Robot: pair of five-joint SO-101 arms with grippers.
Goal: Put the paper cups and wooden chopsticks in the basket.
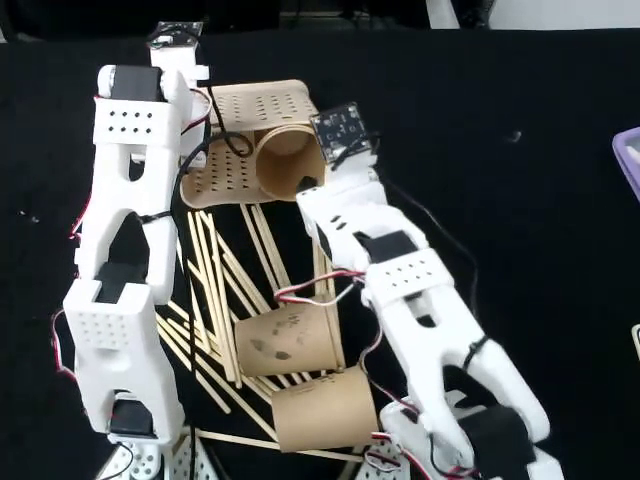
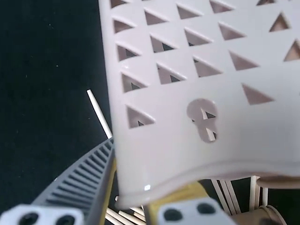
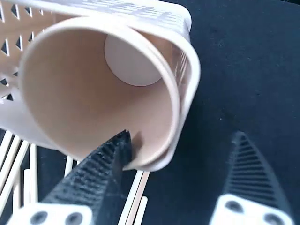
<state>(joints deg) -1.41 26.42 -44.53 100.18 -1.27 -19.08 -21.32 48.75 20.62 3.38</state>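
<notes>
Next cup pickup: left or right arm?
Right. The right gripper has its jaws open at the cup in the basket, and the loose cups lie beside that arm. The left gripper sits close against the basket wall.

A black cloth covers the bench (image 1: 520, 200), evenly lit. Beyond its far edge the room is dark, apart from a pale white surface (image 1: 560, 10) behind the far right corner. A lilac object (image 1: 628, 160) juts in at the right edge.
</notes>
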